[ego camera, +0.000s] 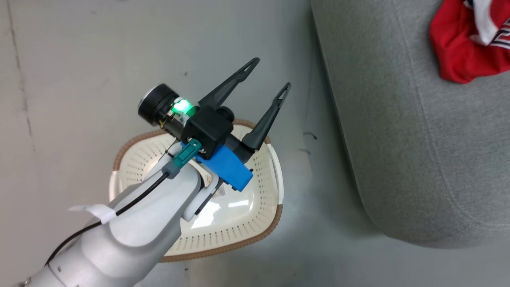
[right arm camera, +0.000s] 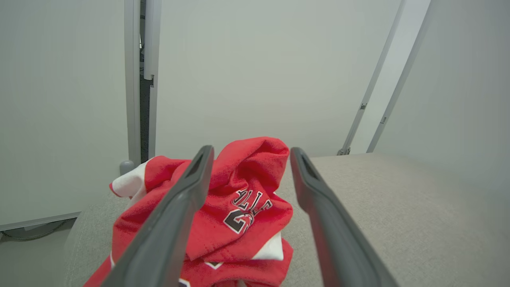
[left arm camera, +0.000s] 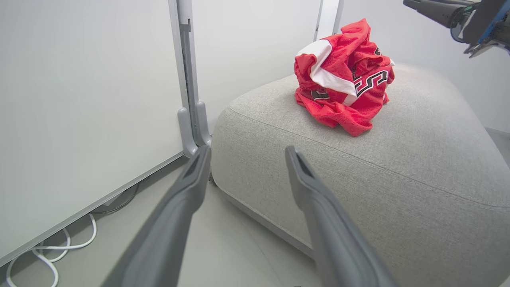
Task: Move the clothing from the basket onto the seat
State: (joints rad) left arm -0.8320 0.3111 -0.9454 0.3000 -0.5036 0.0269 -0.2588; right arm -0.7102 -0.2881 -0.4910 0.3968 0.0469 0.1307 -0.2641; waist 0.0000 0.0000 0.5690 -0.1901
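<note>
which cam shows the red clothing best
Left wrist view: the whole clothing pile lies unobstructed on the seat. Head view crops it at the corner; right wrist view has it close, partly behind the right gripper.

clothing [ego camera: 462, 52] on seat [ego camera: 398, 139], basket [ego camera: 223, 235] — left of seat

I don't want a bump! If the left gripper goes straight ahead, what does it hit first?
Probably the grey seat, near its rounded edge, before the red clothing; depth is unclear.
</note>
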